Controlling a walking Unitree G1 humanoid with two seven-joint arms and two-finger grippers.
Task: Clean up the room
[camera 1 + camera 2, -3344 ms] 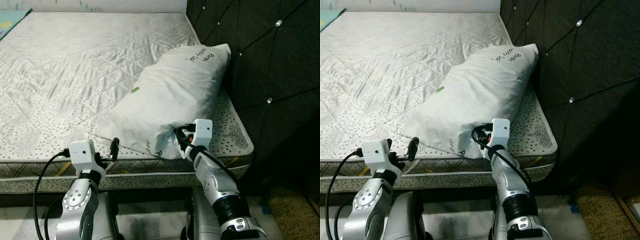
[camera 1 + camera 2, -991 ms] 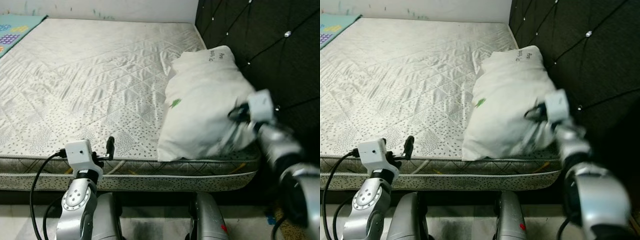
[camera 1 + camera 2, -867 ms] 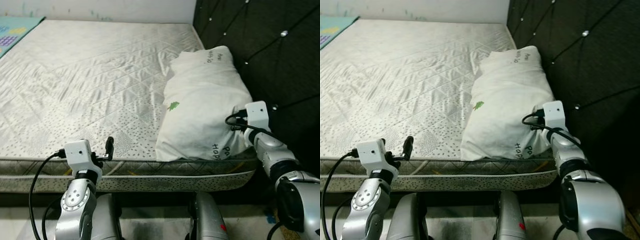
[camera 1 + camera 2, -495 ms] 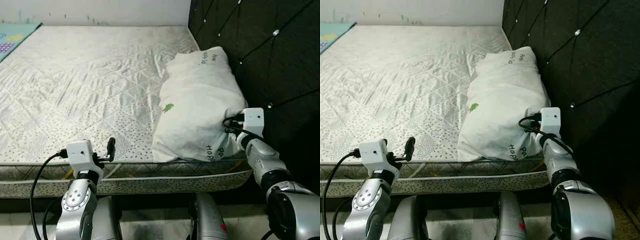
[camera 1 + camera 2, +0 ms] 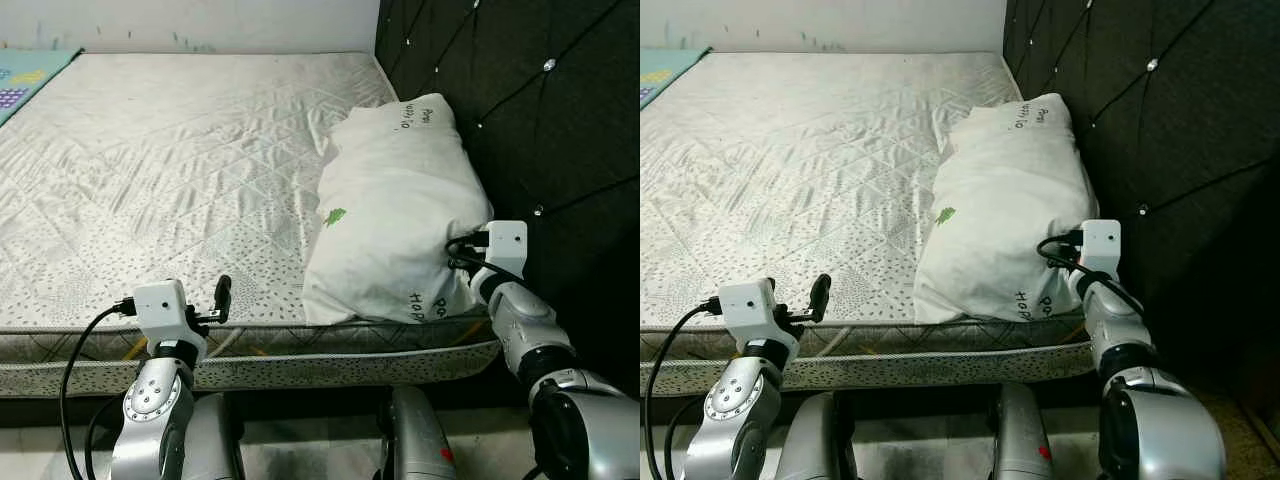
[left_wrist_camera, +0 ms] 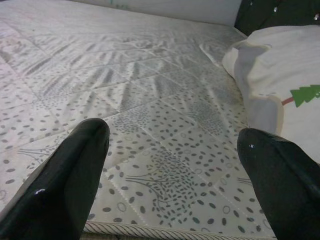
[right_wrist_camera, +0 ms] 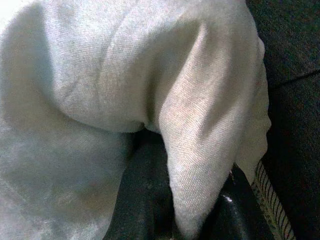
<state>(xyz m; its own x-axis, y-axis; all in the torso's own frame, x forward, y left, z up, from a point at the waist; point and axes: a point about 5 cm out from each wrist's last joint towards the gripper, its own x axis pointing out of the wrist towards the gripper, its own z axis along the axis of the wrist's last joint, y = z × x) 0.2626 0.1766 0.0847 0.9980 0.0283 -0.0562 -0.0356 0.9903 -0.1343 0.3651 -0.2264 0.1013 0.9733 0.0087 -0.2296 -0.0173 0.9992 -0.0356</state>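
A white pillow was laid lengthwise on the bare quilted mattress of a bed, along its right side, pressed against a dark tufted headboard. The right claw was seen clenched on a fold of pillow fabric at the near corner, by the mattress edge. The left claw was held released, fingers wide apart w/ nothing between, just over the mattress's near edge, well apart from the pillow. A small green tree print was visible on the pillow.
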